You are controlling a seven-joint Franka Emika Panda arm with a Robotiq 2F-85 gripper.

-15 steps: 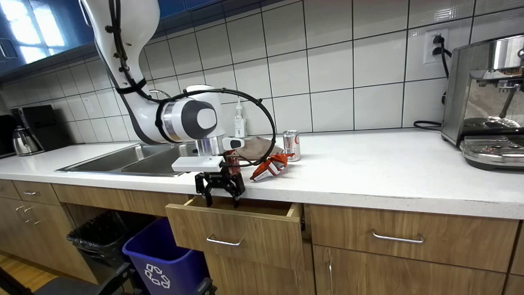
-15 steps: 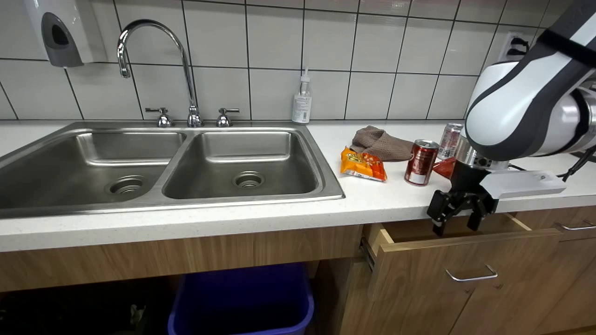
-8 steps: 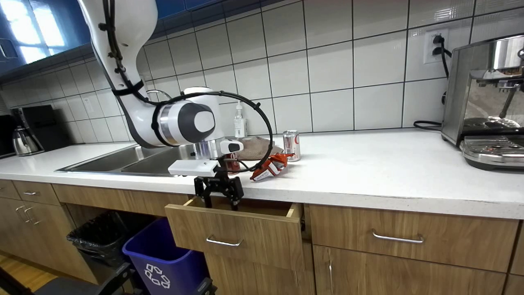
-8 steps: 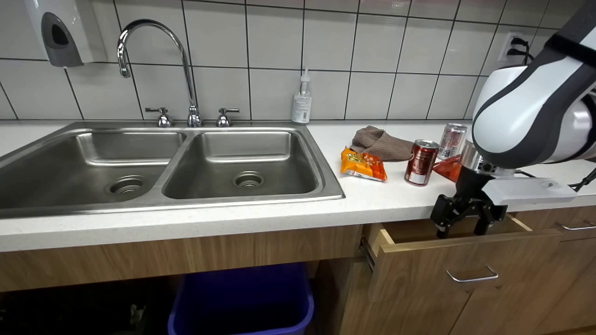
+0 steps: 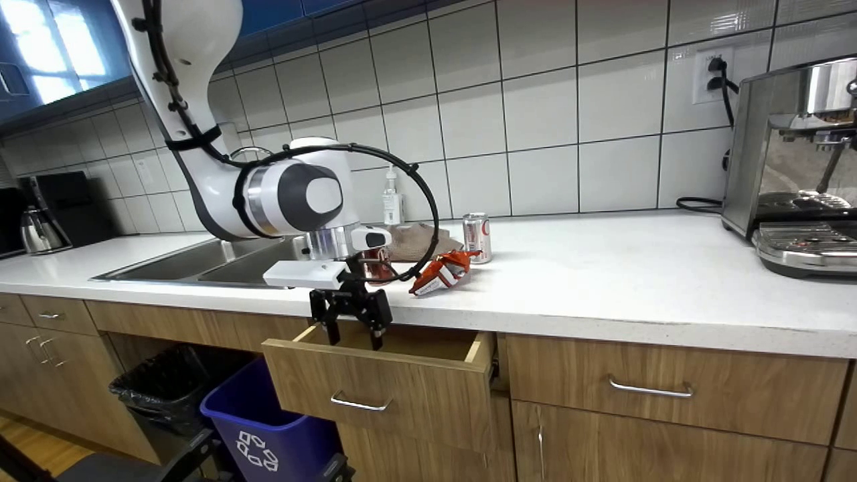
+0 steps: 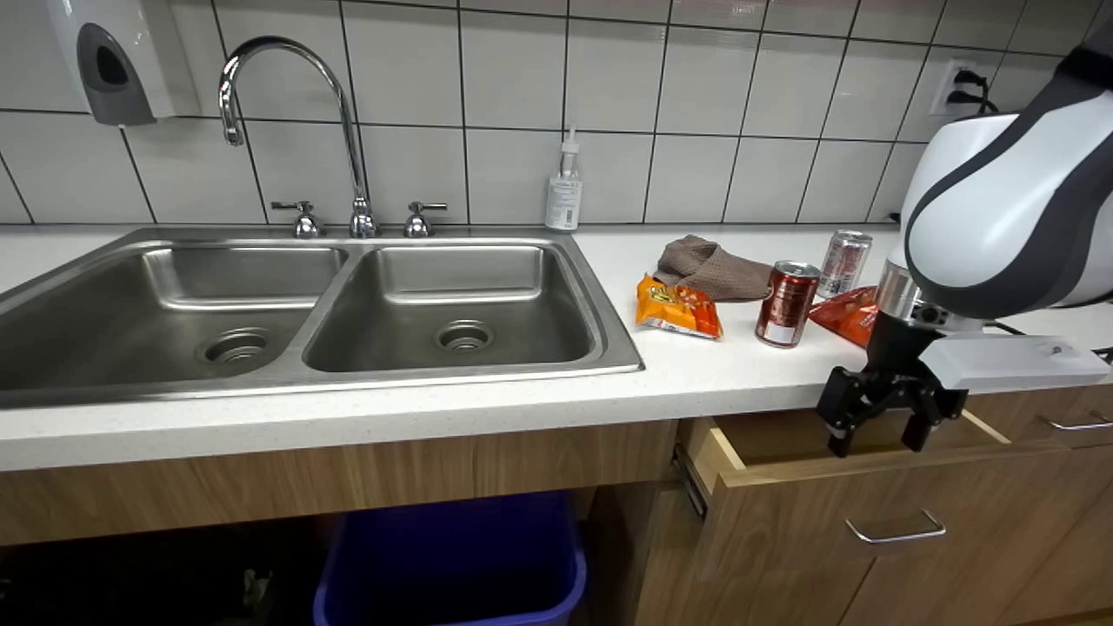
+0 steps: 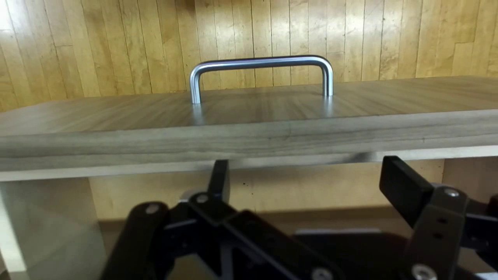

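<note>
My gripper (image 5: 355, 341) points down into a pulled-out wooden drawer (image 5: 428, 402), its fingers apart with nothing between them. In the wrist view the fingers (image 7: 404, 188) reach up to the inner side of the drawer's front panel (image 7: 249, 142); whether they touch it I cannot tell. Beyond that panel stands the metal handle (image 7: 260, 63). The part of the drawer's inside that shows holds no object. On the counter behind the gripper are a red can (image 6: 787, 304), a red packet (image 6: 850, 315), a silver can (image 6: 843, 263) and an orange packet (image 6: 678, 309).
A brown cloth (image 6: 717, 269) lies by the cans, and a soap bottle (image 6: 565, 196) stands against the tiles. The steel sink (image 6: 622, 352) is beside them. Below are a blue bin (image 5: 268, 428) and a black-bagged bin (image 5: 167, 385). A coffee machine (image 5: 776, 147) occupies the far counter.
The gripper has moved outward, away from the counter. Over the last half second the drawer has slid a little further out with it. Cans and packets stay put.
</note>
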